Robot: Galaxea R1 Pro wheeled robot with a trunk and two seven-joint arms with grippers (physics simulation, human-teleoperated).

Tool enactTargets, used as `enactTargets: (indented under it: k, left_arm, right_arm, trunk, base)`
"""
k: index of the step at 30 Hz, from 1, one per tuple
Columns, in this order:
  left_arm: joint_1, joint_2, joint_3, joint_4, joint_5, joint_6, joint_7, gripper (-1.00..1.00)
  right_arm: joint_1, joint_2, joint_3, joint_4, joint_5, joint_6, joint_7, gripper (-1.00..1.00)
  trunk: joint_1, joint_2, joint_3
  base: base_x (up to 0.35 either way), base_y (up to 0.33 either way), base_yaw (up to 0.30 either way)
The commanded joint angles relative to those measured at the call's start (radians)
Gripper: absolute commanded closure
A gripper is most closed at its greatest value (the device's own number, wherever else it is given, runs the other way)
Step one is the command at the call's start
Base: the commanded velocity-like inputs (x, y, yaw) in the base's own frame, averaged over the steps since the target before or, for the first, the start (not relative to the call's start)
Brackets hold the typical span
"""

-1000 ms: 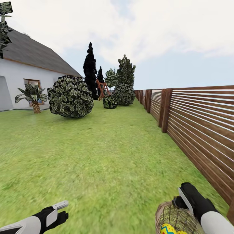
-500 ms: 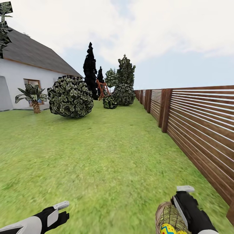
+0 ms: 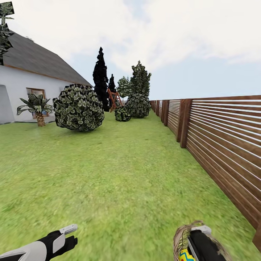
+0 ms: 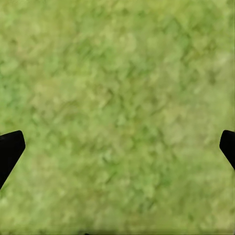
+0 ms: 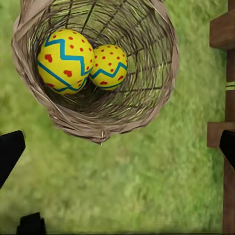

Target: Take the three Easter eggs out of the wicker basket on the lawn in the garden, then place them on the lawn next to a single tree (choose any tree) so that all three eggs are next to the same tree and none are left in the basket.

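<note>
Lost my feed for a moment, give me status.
Right gripper open above brown woven wicker basket. Two yellow patterned eggs visible inside. Left gripper open over grass. Wooden fence close alongside.

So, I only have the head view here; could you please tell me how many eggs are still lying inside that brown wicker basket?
Observer: The right wrist view shows two yellow eggs with red dots and blue zigzags, a larger-looking one and another, in the brown wicker basket.
Operator: Are they touching?
Observer: Yes, side by side against the basket's wall.
Operator: And the left gripper?
Observer: The left gripper is open over bare green lawn.
</note>
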Motion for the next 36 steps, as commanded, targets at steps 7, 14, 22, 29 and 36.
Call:
enactTargets:
  k: [7, 14, 22, 29, 36]
  left_arm:
    - [-0.001, 0.000, 0.007, 0.003, 0.003, 0.002, 0.001, -1.00]
    - [-0.001, -0.001, 0.007, 0.005, 0.003, 0.002, -0.002, -1.00]
    - [-0.001, -0.004, 0.006, 0.010, 0.003, 0.002, -0.007, -1.00]
    - [-0.001, -0.005, 0.007, 0.011, 0.003, 0.002, -0.018, -1.00]
    - [-0.001, -0.004, 0.008, 0.011, 0.003, 0.001, -0.057, -1.00]
  right_arm:
    - [-0.001, -0.002, -0.002, 0.011, -0.036, 0.006, 0.033, -1.00]
    - [-0.001, -0.058, -0.009, 0.006, -0.047, 0.004, 0.044, -1.00]
    - [-0.001, -0.173, -0.081, 0.005, -0.114, 0.012, 0.164, -1.00]
    - [-0.002, -0.188, -0.088, 0.000, -0.116, 0.015, 0.176, -1.00]
    - [-0.002, -0.201, -0.090, -0.018, -0.116, 0.015, 0.176, -1.00]
  trunk:
    - [0.000, -0.001, -0.001]
    - [0.000, -0.001, -0.001]
    - [0.000, -0.001, -0.001]
    - [0.000, -0.001, -0.001]
    - [0.000, -0.001, -0.001]
  base:
    - [0.000, 0.000, 0.000]
    - [0.000, 0.000, 0.000]
    - [0.000, 0.000, 0.000]
    - [0.000, 0.000, 0.000]
    - [0.000, 0.000, 0.000]
